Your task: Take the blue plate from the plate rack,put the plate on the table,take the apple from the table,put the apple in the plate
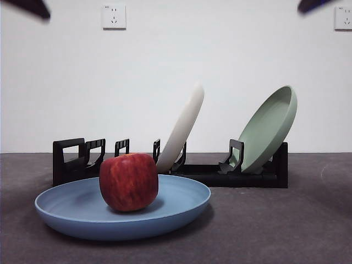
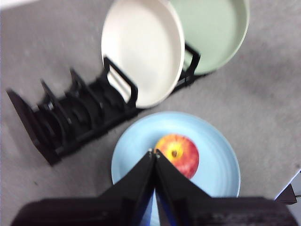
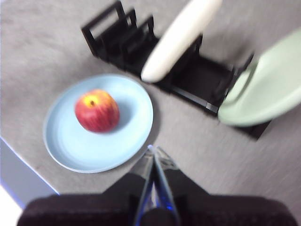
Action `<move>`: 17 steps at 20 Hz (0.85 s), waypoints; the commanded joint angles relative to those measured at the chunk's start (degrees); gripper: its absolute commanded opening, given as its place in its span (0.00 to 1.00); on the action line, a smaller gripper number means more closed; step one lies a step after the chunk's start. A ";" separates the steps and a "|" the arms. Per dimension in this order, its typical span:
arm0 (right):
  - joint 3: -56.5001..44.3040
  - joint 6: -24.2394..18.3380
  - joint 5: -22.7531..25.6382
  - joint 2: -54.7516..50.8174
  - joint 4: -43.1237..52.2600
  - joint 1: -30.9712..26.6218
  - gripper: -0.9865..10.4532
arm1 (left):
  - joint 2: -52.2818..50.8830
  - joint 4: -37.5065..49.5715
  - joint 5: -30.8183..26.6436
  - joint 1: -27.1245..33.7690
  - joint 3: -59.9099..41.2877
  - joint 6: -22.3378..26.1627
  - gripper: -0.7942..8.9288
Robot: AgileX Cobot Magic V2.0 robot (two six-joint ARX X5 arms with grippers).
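Apple sits in the blue plate

The apple point(image 1: 128, 182) rests in the blue plate point(image 1: 71, 212) on the table point(image 1: 286, 225), with the plate rack point(image 1: 220, 175) at 12 o'clock. The left hand point(image 2: 154, 153) and right hand point(image 3: 154, 149) are pinched closed, empty, up high.

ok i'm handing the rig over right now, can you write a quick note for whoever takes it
Left claw: shut, empty, raised above the blue plate.
Right claw: shut, empty, raised beside the plate.
The blue plate lies flat on the table in front of the plate rack; the apple sits in it.
The cream-white plate and pale green plate lean in the rack.
Done: plate out, apple placed. Left: nothing visible.
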 commanded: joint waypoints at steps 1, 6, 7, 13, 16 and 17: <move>-6.97 3.76 -0.07 -0.26 6.16 -0.04 0.08 | -1.42 7.08 -0.13 -0.13 -6.95 -1.90 0.07; -18.23 4.70 0.39 0.20 18.16 -0.04 0.08 | -1.40 18.80 -0.02 -0.13 -14.10 -2.56 0.07; -18.32 4.50 0.85 0.79 17.92 -0.04 0.08 | -1.40 19.76 -0.02 -0.11 -14.10 -2.62 0.07; -18.29 7.08 1.88 1.05 17.38 -0.04 0.08 | -1.29 19.87 -0.02 -0.11 -14.01 -3.85 0.08; -18.29 7.10 1.86 1.05 17.38 -0.04 0.08 | -1.29 19.87 -0.04 -0.11 -14.01 -3.85 0.08; -18.29 7.10 1.88 1.05 17.38 -0.04 0.08 | -1.29 19.87 -0.04 -0.11 -14.01 -3.82 0.08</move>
